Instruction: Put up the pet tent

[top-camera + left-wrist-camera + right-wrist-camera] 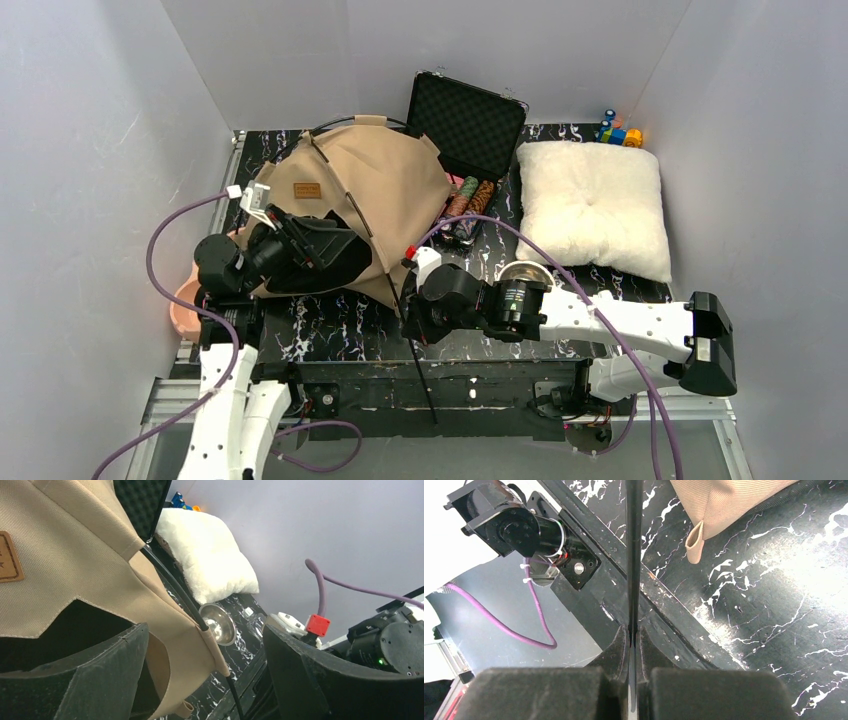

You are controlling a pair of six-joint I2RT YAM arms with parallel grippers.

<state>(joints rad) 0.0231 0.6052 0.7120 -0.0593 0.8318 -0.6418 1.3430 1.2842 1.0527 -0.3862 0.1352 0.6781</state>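
Note:
The tan pet tent (pixel 380 180) lies half-raised at the table's left-centre, with a brown label (pixel 307 190) and a dark entrance. My left gripper (pixel 340 250) is open at the entrance. In the left wrist view, the gripper (pixel 200 680) has the tent's front fabric edge (pixel 180 645) and its pole sleeve between the wide jaws, not gripped. A thin black pole (pixel 422 370) runs out of the tent's front corner and past the table's near edge. My right gripper (pixel 410 312) is shut on this pole (pixel 633 570); the wrist view shows the gripper (pixel 633 635) with its jaws tight around it.
A fluffy white cushion (pixel 593 205) lies at the right. An open black foam-lined case (pixel 465 125) stands behind the tent, with patterned rolls (pixel 470 200) in front of it. A steel bowl (pixel 525 272) sits by my right arm. A pink bowl (pixel 185 310) is at the left edge. Small coloured toys (pixel 618 130) sit at the back right.

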